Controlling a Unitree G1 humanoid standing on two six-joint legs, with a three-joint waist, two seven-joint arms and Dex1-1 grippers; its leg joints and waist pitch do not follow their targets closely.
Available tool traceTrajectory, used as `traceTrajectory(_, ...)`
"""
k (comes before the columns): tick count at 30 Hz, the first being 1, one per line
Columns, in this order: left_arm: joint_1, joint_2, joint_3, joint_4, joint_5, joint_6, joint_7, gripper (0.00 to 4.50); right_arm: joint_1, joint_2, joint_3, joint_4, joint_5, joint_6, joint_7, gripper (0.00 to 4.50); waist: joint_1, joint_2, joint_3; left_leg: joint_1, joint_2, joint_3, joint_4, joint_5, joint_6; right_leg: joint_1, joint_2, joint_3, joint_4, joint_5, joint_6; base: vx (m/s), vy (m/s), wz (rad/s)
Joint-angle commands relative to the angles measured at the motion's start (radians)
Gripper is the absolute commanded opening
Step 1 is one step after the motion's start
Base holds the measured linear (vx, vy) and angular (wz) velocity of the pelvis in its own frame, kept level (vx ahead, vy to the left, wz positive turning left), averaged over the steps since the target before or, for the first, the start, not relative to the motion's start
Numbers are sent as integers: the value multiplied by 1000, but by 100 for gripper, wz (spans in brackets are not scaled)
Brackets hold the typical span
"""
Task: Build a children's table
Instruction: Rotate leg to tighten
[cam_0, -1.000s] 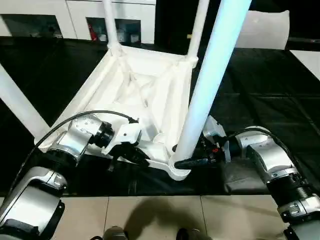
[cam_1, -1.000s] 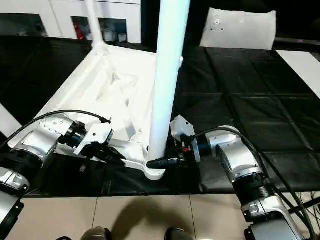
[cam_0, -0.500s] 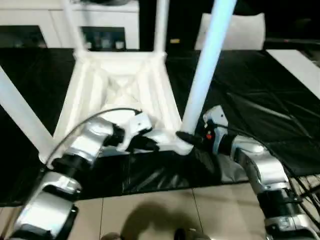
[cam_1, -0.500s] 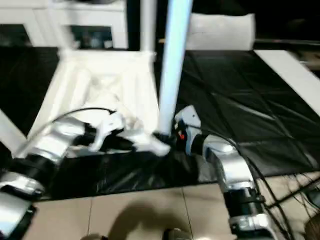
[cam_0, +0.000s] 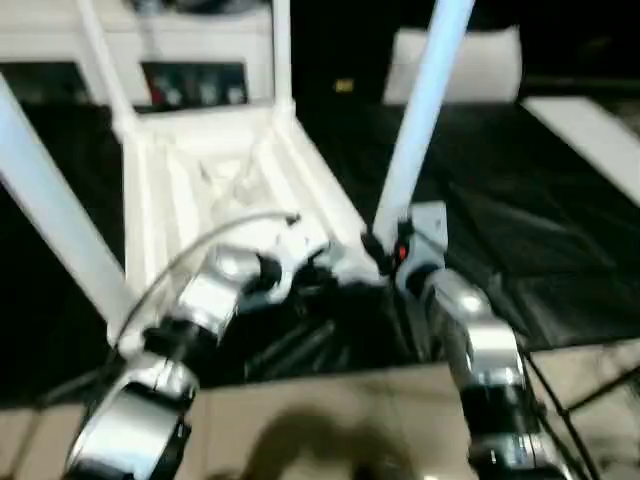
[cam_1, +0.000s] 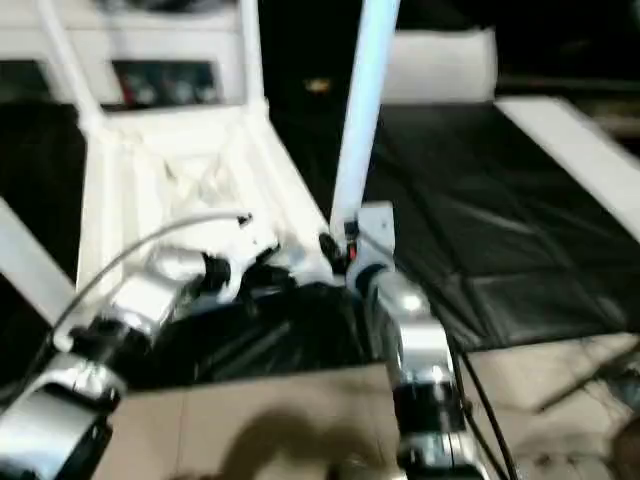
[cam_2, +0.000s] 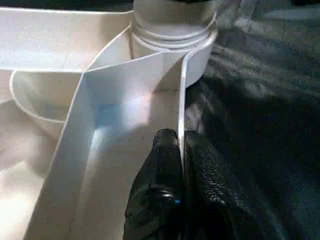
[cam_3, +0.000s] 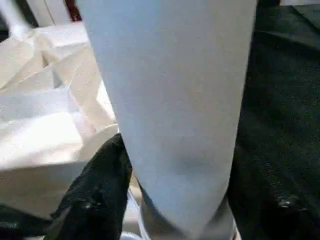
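The tabletop (cam_0: 215, 175) lies upside down on the black cover; at its near rim the left gripper (cam_2: 181, 145) is pinched closed on the thin wall. Just beside it, the right gripper (cam_3: 107, 165) has a finger against the leg (cam_0: 415, 125) in the near corner socket; whether it grips I cannot tell. To seat this leg well, I would keep the rim steady and press straight along the leg.

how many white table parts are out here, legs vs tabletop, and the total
legs: 4 (near right, near left, far left, far right)
tabletop: 1
total: 5
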Motion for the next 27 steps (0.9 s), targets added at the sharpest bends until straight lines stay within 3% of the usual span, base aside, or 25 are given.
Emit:
traceTrajectory(1, -10, -51, -7, -47, -46, -54, 19, 0, 13, 52, 155, -9, 54, 18, 155, 303, 3, -12, -61, -14, 9, 13, -64, -136, 12, 41, -26, 42, -99, -315, -95, 0, 0, 0)
traceTrajectory(2, 3, -29, -6, -59, -48, -58, -9, 0, 22, 12, 154, -21, 59, -1, 189, 303, -1, -11, -57, -3, 10, 23, -62, -244, 20, 28, -18, 48, -106, -319, -137, 0, 0, 0)
traceTrajectory(3, 3, -29, -6, -59, -48, -58, -9, 0, 22, 12, 154, -21, 59, -1, 189, 321, -6, -16, -59, -15, 5, 20, -64, -274, 25, 42, -18, 48, -105, -349, -147, 0, 0, 0)
traceTrajectory(6, 34, 44, -8, -72, -60, -112, -112, 0, 35, -98, 126, -52, 87, -31, 316, 347, -5, -14, -66, -23, 6, 25, -59, -213, 55, 45, -17, 51, -103, -271, -159, 0, 0, 0)
traceTrajectory(8, 56, 86, -10, -88, -67, -132, -184, 0, 37, -173, 119, -69, 108, -44, 412, 371, -5, -20, -74, -35, 5, 25, -54, -149, 65, 56, -19, 50, -93, -195, -167, 0, 0, 0)
traceTrajectory(10, 63, 101, -13, -93, -72, -147, -210, 0, 37, -199, 118, -71, 115, -50, 449, 390, -5, -15, -75, -33, 8, 27, -49, -115, 83, 53, -18, 50, -85, -117, -196, 0, 0, 0)
traceTrajectory(12, 77, 143, -28, -98, -73, -189, -273, 0, 31, -255, 109, -74, 136, -59, 544, 400, -5, -21, -72, -33, 7, 30, -48, -124, 87, 54, -17, 50, -86, -132, -208, 0, 0, 0)
traceTrajectory(17, 81, 192, -36, -85, -98, -268, -399, 0, 5, -363, 126, -57, 179, -48, 719, 444, -1, -21, -66, -25, 14, 30, -51, -166, 74, 44, -18, 51, -95, -228, -195, 0, 0, 0)
traceTrajectory(23, 48, 239, -65, -37, -113, -338, -554, 0, -49, -466, 192, 29, 178, -105, 942, 444, 8, -25, -67, -24, 15, 30, -49, -167, 76, 44, -20, 49, -90, -216, -210, 0, 0, 0)
traceTrajectory(27, 41, 245, -71, -25, -112, -359, -588, 0, -64, -479, 203, 51, 184, -108, 978, 427, 19, -26, -70, -22, 17, 32, -47, -144, 76, 46, -20, 50, -81, -160, -236, 0, 0, 0)
